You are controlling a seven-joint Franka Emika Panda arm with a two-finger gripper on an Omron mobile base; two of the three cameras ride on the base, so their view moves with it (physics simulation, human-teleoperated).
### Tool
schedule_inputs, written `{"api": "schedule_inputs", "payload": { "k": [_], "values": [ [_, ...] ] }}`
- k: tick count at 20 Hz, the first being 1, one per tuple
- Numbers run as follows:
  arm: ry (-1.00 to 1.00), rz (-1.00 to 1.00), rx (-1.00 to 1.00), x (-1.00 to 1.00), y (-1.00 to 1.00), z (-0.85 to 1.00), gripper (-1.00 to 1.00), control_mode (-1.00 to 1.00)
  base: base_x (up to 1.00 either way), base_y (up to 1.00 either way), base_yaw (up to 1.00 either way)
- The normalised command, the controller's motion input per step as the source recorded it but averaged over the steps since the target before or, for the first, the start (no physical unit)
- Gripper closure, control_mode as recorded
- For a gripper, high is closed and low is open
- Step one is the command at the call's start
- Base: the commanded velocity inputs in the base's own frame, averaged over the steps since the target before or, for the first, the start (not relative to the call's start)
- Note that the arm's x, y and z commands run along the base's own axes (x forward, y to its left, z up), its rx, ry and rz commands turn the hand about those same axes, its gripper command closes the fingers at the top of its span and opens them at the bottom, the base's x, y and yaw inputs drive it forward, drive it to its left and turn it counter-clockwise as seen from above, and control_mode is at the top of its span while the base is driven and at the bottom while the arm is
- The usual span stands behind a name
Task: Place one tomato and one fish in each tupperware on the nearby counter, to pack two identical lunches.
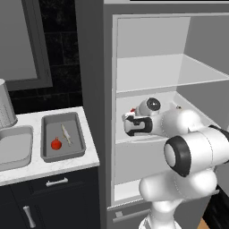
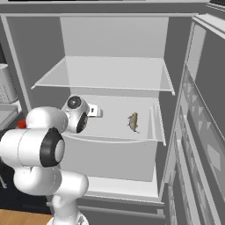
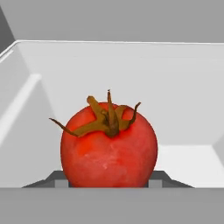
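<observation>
The tall grey fridge (image 2: pixel 114 88) is standing open, and the white arm's dark pincer (image 1: pixel 130 120) is reaching onto its middle shelf, with its jaws around a round red tomato (image 3: pixel 109 144). Left of the fridge, on the white stone counter (image 1: pixel 67 164), a dark grey tray (image 1: pixel 62 154) is already holding a tomato and a fish. A small brown fish (image 2: pixel 133 121) is lying on that fridge shelf, waiting for a lunch.

Legible text: none. No labels, brand names, numbers or signs can be read on the fridge (image 2: pixel 176 52), counter (image 1: pixel 49 167) or trays (image 1: pixel 78 134).
</observation>
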Motion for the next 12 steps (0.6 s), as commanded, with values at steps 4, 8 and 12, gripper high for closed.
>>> {"api": "schedule_inputs", "payload": {
  "k": [4,8,12],
  "values": [
    [-0.3,0.0,0.05,-1.0,-0.12,0.03,1.0,-1.0,0.0,0.0,0.0],
    [-0.25,-0.06,0.12,-1.0,-0.29,0.49,1.0,-1.0,0.0,0.0,0.0],
    [-0.07,-0.1,0.08,-1.0,-0.24,1.0,1.0,-1.0,0.0,0.0,0.0]
  ]
}}
